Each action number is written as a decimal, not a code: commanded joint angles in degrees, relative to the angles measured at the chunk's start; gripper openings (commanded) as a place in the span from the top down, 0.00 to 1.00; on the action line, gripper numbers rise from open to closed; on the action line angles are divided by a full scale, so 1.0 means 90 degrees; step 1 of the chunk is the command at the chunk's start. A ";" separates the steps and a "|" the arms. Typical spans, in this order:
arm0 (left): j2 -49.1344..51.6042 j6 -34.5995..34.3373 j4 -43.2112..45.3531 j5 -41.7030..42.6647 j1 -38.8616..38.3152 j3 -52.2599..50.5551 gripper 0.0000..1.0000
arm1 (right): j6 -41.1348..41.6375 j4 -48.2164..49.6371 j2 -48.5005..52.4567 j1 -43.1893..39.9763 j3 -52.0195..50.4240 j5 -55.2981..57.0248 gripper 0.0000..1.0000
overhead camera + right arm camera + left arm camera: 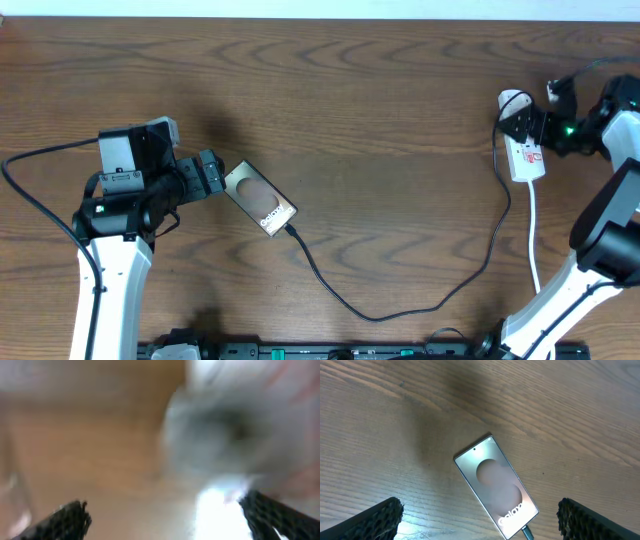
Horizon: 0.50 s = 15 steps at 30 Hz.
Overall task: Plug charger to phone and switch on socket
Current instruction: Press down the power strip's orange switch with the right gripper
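The phone (258, 200) lies flat and diagonal on the table at the left, lettered end toward the lower right. The charger (400, 308), a thin black cable, has its plug tip (527, 533) in the phone's lettered end and loops across the table to the socket (527, 160). The socket is a white strip with red marks at the far right. My left gripper (214, 176) is open at the phone's upper-left end; in the left wrist view the phone (495, 485) lies between its spread fingers (480, 510). My right gripper (522, 122) hovers over the socket's rounded end. Its wrist view is blurred but shows the fingers (165, 510) apart over a white shape (225, 505).
The socket's white cord (533, 240) runs down toward the table's front edge beside the right arm's base. Thicker black arm cables curve along the left side (30, 200). A black rail (350, 351) runs along the front edge.
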 commanded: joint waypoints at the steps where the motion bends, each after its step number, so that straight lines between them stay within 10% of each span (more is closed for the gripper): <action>1: -0.0017 0.0061 0.0000 -0.0041 -0.0019 0.0022 0.00 | 0.0355 -0.0291 0.0372 0.0347 -0.0529 -0.0578 0.01; 15: -0.0017 0.0061 -0.0002 -0.0041 -0.0019 0.0022 0.01 | 0.0347 -0.0228 0.0367 0.0049 -0.0517 -0.0321 0.01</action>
